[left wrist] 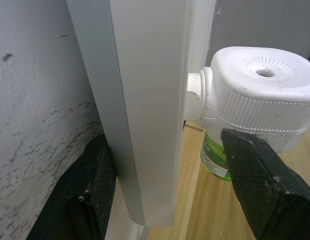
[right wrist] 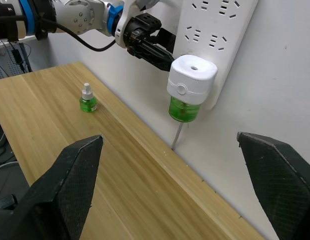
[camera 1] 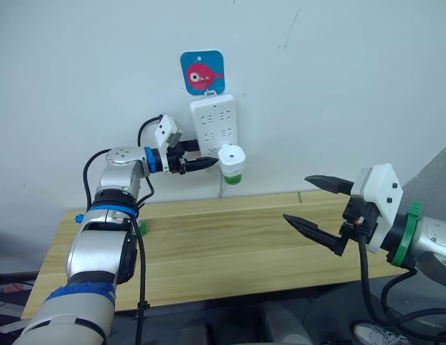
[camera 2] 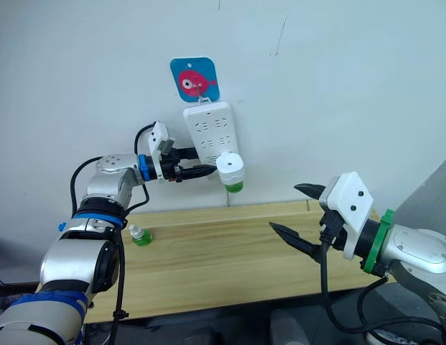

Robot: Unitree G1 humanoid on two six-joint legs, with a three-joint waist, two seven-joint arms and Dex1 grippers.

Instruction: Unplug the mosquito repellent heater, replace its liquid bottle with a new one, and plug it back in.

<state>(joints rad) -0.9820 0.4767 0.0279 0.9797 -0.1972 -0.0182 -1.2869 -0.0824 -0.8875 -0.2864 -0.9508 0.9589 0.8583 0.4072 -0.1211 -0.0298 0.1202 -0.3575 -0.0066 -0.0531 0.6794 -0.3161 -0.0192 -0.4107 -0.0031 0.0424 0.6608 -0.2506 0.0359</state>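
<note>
We see the mosquito repellent heater [right wrist: 191, 80] plugged into the power strip [right wrist: 218, 37], left gripper [right wrist: 159, 56] apparently touching it; spare bottle [right wrist: 87, 99] on the table [right wrist: 130, 170].

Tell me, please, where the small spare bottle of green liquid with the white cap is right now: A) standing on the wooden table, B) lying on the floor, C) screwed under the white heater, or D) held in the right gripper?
A: the small spare bottle of green liquid stands upright on the wooden table, apart from the white rounded plug-in heater, which is plugged into the long white power strip on the wall.
</note>
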